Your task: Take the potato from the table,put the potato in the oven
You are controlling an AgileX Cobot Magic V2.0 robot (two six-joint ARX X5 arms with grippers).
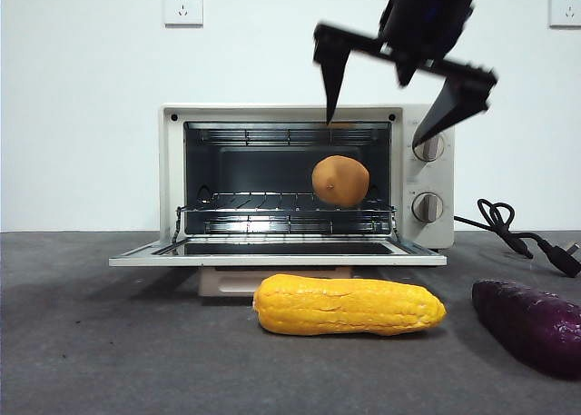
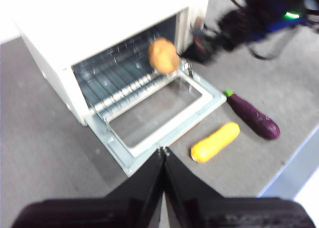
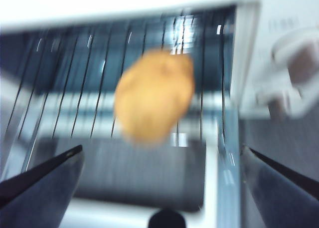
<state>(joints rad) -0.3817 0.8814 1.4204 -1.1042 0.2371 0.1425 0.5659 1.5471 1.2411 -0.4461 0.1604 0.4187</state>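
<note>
The tan potato (image 1: pixel 340 181) is inside the open oven (image 1: pixel 172 170), at the right part of the wire rack (image 1: pixel 254 202), free of any gripper. It is blurred in the right wrist view, where the potato (image 3: pixel 154 96) shows in front of the rack bars. My right gripper (image 1: pixel 374 132) hangs open just above it, in front of the oven's top edge, with nothing between the fingers; the same gripper (image 3: pixel 162 148) shows wide apart in its own view. My left gripper (image 2: pixel 163 150) is shut and empty, high above the table (image 2: pixel 45 153), looking down at the oven (image 2: pixel 60 73) and potato (image 2: pixel 163 56).
The oven door (image 1: pixel 272 254) lies folded down flat. A yellow corn cob (image 1: pixel 349 306) lies in front of it and a dark purple eggplant at the right. The black cord (image 1: pixel 517 233) trails right of the oven, by its two knobs (image 1: pixel 428 206).
</note>
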